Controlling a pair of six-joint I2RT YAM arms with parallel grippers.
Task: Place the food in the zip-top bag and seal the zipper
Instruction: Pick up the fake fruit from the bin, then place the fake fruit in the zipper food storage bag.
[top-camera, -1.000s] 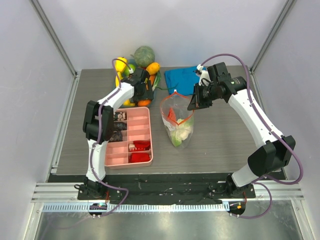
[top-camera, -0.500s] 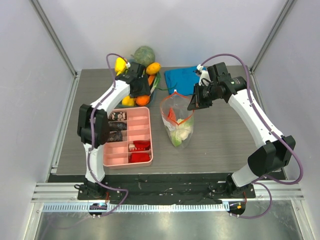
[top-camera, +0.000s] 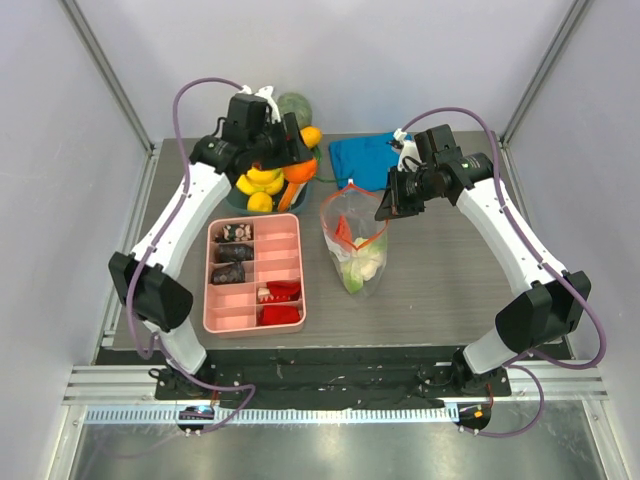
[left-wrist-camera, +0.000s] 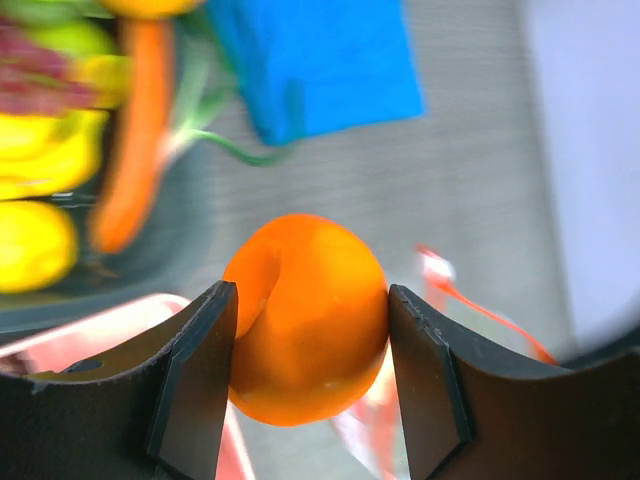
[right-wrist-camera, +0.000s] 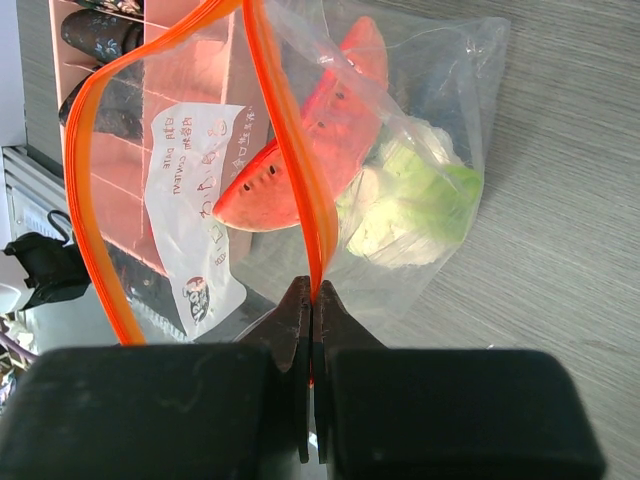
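Note:
My left gripper (left-wrist-camera: 312, 330) is shut on an orange (left-wrist-camera: 306, 318) and holds it in the air above the fruit pile (top-camera: 262, 182) at the back left; it also shows in the top view (top-camera: 298, 170). My right gripper (right-wrist-camera: 313, 300) is shut on the orange-red zipper (right-wrist-camera: 290, 150) of the clear zip-top bag (top-camera: 354, 245) and holds its mouth open. Inside the bag lie a watermelon slice (right-wrist-camera: 310, 140) and pale green and white pieces (right-wrist-camera: 410, 205). Bananas, a lemon (top-camera: 260, 202) and a carrot (left-wrist-camera: 135, 140) stay in the pile.
A pink compartment tray (top-camera: 288, 262) with small dark and red pieces lies left of the bag. A folded blue cloth (top-camera: 362, 158) lies at the back, behind the bag. A green round vegetable (top-camera: 292, 103) sits at the back of the pile.
My left arm has risen, lifting the orange above the pile. The right gripper and the bag have not moved.

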